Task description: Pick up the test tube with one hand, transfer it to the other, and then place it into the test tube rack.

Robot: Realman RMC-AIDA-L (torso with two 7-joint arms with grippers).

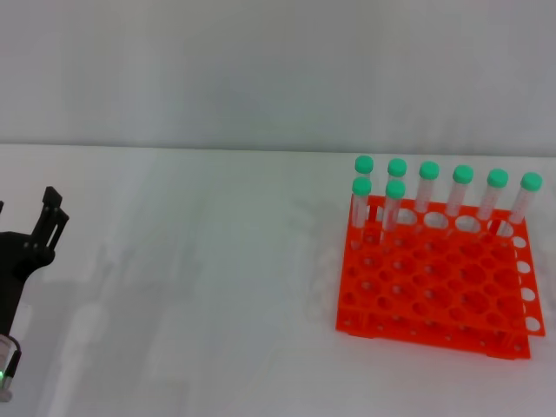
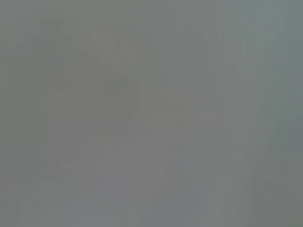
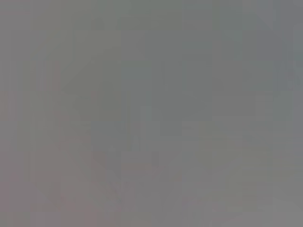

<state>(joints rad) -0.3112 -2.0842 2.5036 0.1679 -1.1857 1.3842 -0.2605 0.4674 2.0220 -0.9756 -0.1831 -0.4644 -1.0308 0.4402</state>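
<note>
A bright orange plastic two-tiered rack (image 1: 434,291) is sitting flat. Eight clear, slender green-capped tubes (image 1: 428,187) are standing upright in holes along the rack's far edge.

Glossy orange plastic rack (image 1: 434,287), matt table (image 1: 191,287)

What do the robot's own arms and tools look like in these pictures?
Only the left tool shows, at the left edge of the head view: matte black, with slim angular fingers on a black bracket. Below it sits a pale, silvery wrist section with a small green light. No cables or labels are visible. The right arm is not seen, and both wrist views show plain grey.
</note>
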